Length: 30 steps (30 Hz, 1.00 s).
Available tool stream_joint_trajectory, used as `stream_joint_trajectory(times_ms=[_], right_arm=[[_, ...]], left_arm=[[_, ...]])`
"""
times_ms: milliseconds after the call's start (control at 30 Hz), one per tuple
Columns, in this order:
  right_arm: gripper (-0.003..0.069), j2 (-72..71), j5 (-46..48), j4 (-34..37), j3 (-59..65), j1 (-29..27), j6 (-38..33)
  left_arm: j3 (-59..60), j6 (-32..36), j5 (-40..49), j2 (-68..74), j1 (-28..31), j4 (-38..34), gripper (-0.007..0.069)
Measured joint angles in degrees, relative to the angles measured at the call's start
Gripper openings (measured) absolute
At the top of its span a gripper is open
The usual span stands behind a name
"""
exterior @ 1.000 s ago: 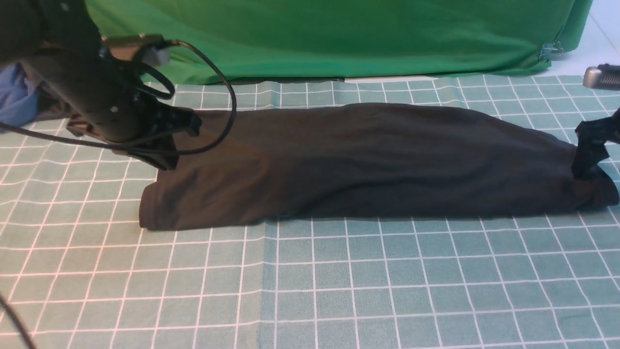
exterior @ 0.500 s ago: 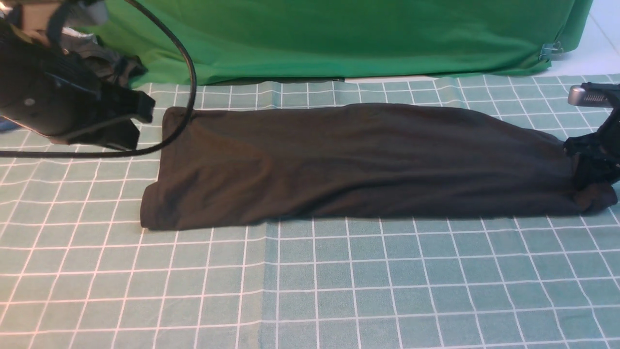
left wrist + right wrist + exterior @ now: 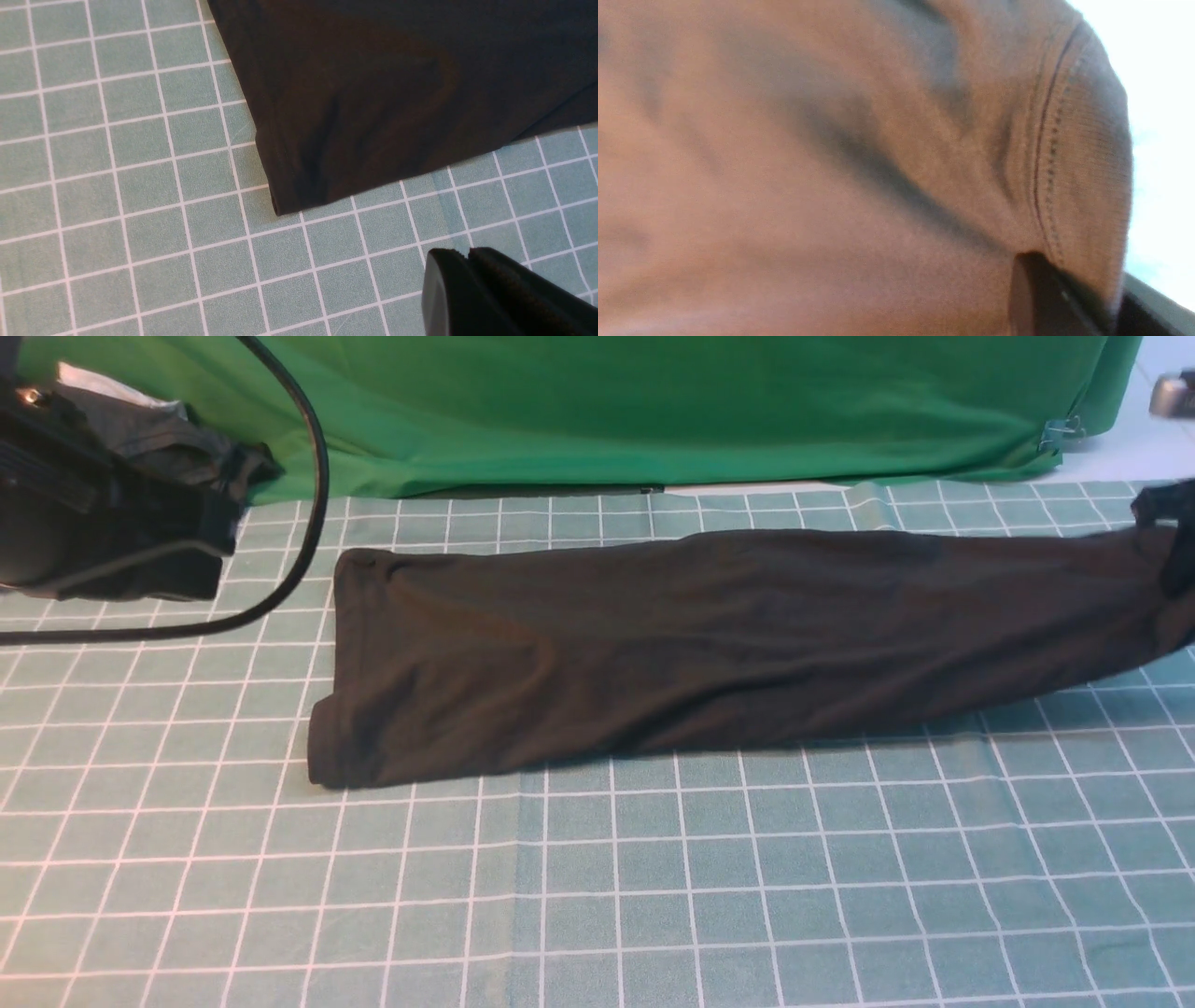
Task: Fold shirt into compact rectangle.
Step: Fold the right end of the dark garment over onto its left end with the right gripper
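Now that our right pincer (image 3: 1173, 555) has pinched the right end of the shirt (image 3: 709, 644) and lifted it off the desk (image 3: 653, 877), we are likely starting the end-over fold. Our left pincer (image 3: 468, 255), pressed together and empty, is backing off leftward.

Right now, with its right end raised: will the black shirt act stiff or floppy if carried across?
Likely floppy: the shirt sags from the right hand down to the tablecloth rather than staying straight. Probably light for its size: one pinch at a stitched edge carries the raised end. The stacked layers may shift, since the left end lies free.
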Motion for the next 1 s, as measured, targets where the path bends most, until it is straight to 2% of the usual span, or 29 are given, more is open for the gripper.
stream_joint_trajectory(times_ms=[167,267,300,433,500,533,667,1000], right_arm=[[0.0073,-1.3,0.1,3.4,-3.6,4.4,0.4],[0.0073,-1.7,0.1,6.0,-7.0,10.5,1.7],[0.0073,-1.7,0.1,6.2,-7.1,10.9,2.0],[0.0073,-1.8,-1.8,8.1,-10.3,20.1,4.1],[0.0073,-1.8,-2.6,8.3,-10.8,22.6,4.7],[0.0073,-1.8,-4.2,8.9,-11.1,25.7,5.5],[0.0073,-1.5,-8.1,12.3,-11.1,32.2,6.0],[0.0073,2.9,-18.2,19.3,-11.1,43.1,7.8]], left_arm=[[0.0,-0.3,0.0,-0.4,0.0,0.1,0.0007],[0.0,-0.3,0.0,-0.4,0.0,0.1,0.0007],[0.0,-0.3,0.0,-0.4,0.0,0.1,0.0007],[0.0,-0.3,-0.7,-0.4,0.0,-0.3,0.0007],[0.0,-0.3,-0.9,-0.4,0.0,-0.4,0.0007],[0.0,-0.3,-1.3,-0.4,0.0,-0.6,0.0007],[0.0,-0.3,-1.7,-0.4,0.0,-0.8,0.0007],[0.0,-0.3,-1.8,-0.4,0.0,-1.1,0.0007]])
